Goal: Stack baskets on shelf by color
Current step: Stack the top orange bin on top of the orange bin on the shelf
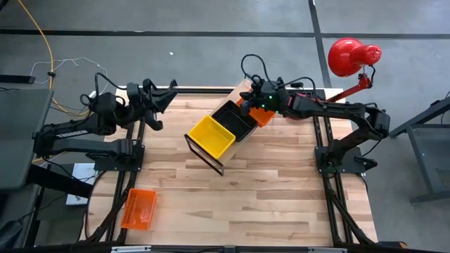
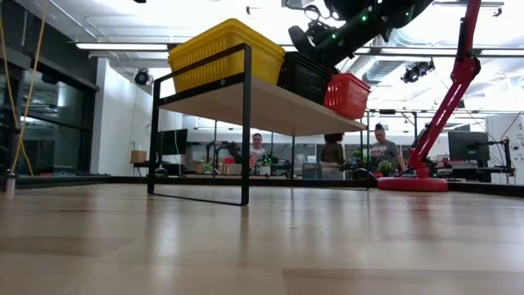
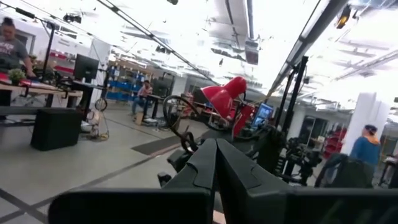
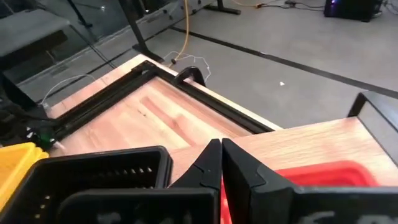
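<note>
The shelf (image 2: pixel 270 102) stands slantwise mid-table on its black wire frame. On its board sit a yellow basket (image 1: pixel 211 135), a black basket (image 1: pixel 237 117) and an orange basket (image 1: pixel 261 115) in a row. A second orange basket (image 1: pixel 138 209) lies on the table's near left part. My right gripper (image 4: pixel 221 152) is shut and hangs over the gap between the black basket (image 4: pixel 99 174) and the orange basket (image 4: pixel 323 177), fingers pointing toward the table's far left corner. My left gripper (image 3: pixel 216 152) waits shut, raised at the far left corner. My right gripper is just above the black basket's rim (image 2: pixel 304 59) and beside the orange basket (image 2: pixel 348 92). Its dark fingers blend with the dark basket, so I cannot tell whether they touch either one. Nothing shows between the fingertips.
A red lamp (image 1: pixel 348 55) stands by the far right corner, its round base (image 2: pixel 412 183) on the table. Bare tabletop (image 1: pixel 281 190) lies on the near side of the shelf. People sit in the room beyond the table.
</note>
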### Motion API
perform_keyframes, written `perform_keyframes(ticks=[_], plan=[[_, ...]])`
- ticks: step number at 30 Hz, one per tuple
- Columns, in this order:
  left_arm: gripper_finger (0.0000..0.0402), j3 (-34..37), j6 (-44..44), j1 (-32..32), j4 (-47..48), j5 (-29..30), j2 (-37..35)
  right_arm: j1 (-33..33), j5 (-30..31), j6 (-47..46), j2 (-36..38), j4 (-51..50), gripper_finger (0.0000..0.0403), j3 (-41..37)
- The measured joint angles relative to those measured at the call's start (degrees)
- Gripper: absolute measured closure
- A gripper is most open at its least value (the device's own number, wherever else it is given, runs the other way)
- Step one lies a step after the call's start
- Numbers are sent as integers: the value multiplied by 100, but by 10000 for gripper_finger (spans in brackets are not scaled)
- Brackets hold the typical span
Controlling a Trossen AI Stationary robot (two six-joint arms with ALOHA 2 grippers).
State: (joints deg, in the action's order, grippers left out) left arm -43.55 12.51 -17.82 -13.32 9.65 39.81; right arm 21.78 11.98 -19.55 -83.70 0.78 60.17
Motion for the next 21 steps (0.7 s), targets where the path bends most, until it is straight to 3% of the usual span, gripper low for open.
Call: perform_keyframes(ticks=[5,8,14,18,21], plan=[[401,0,-171,0,13,7,12,0,1,118,121,49,403,27],[401,0,-173,-1,14,8,15,1,-396,445,450,-88,403,90],[401,0,-221,-8,15,28,14,-281,-936,678,1506,-1720,403,96],[401,0,-222,-15,18,185,16,-721,-1749,675,2121,-2923,403,96],[401,0,-273,-15,18,289,16,-1128,-1893,578,2304,-3714,403,96]])
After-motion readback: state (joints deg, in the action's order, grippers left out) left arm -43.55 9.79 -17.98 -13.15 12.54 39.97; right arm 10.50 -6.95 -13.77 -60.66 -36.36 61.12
